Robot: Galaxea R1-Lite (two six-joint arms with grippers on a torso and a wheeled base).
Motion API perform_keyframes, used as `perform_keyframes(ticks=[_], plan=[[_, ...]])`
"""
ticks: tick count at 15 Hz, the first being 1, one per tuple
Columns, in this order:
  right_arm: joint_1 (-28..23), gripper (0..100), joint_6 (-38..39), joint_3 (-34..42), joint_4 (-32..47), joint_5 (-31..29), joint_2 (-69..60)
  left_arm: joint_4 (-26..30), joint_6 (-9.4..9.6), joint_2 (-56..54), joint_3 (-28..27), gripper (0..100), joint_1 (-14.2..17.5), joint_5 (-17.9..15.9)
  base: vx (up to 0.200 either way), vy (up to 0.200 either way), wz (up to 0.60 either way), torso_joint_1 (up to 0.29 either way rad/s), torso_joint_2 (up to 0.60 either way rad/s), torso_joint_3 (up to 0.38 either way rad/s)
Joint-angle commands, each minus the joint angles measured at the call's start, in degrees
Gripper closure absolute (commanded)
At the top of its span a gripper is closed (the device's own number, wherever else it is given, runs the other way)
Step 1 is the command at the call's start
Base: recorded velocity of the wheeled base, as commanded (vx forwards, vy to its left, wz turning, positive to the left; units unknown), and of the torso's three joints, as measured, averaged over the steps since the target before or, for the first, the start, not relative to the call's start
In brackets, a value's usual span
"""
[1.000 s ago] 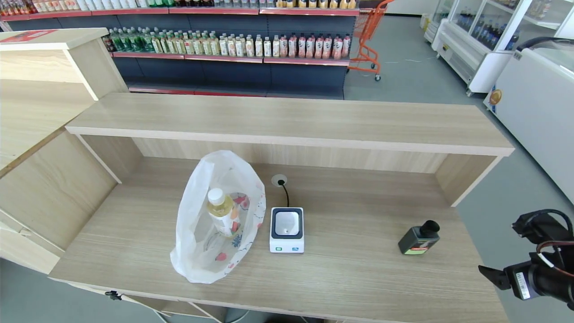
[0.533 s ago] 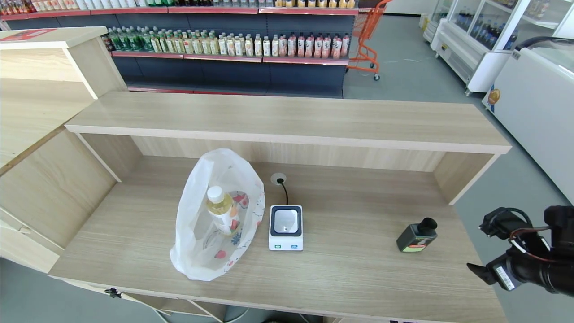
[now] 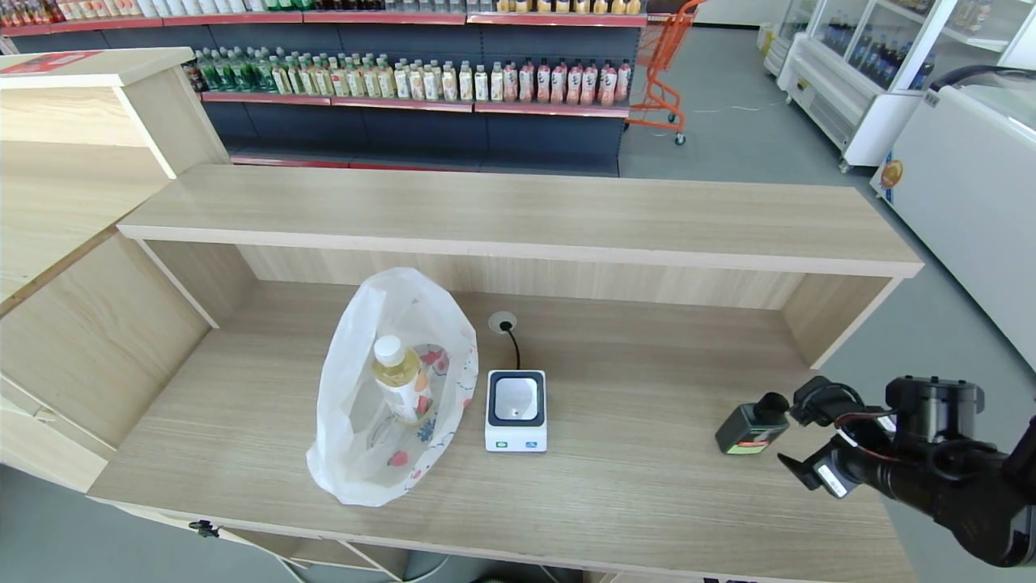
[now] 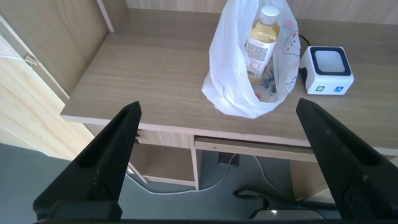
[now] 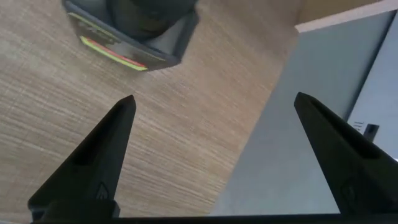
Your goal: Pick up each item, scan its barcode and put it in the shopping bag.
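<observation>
A small dark grey bottle with a black cap stands near the right end of the wooden counter. My right gripper hangs open just to its right, fingers wide apart, not touching it. The white shopping bag stands left of centre with a yellow drink bottle upright inside. The white barcode scanner sits beside the bag. My left gripper is open and holds nothing, out in front of the counter's front edge.
A raised shelf runs along the counter's back, with wooden side walls at both ends. The scanner's cable goes into a hole behind it. Bare counter lies between scanner and dark bottle. The counter's right edge is close to the bottle.
My right gripper has moved left from off the counter's right end to just beside the dark bottle. The bag, scanner and bottle stayed put.
</observation>
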Motion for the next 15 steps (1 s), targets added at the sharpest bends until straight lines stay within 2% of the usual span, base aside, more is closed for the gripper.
perform_keyframes(ticks=[1,7,9,15], plan=[[1.3,0,0.0,-1.3,0.1,0.7,3.7,0.0,0.00,0.1,0.0,0,0.0,0.0,0.000,0.000,0.00,0.000,0.00,0.000],[6.4,0,1.8,-10.8,0.2,6.4,8.7,0.0,0.00,0.0,0.0,0,0.0,0.1,0.000,0.000,0.00,0.000,0.00,0.000],[7.4,0,1.4,-13.1,0.2,6.4,9.8,0.0,0.00,0.1,0.0,0,0.0,0.0,0.000,0.000,0.00,0.000,0.00,0.000],[8.6,0,1.4,-14.3,0.2,6.4,11.9,0.0,0.00,0.1,0.0,0,0.0,0.1,0.000,0.000,0.00,0.000,0.00,0.000]])
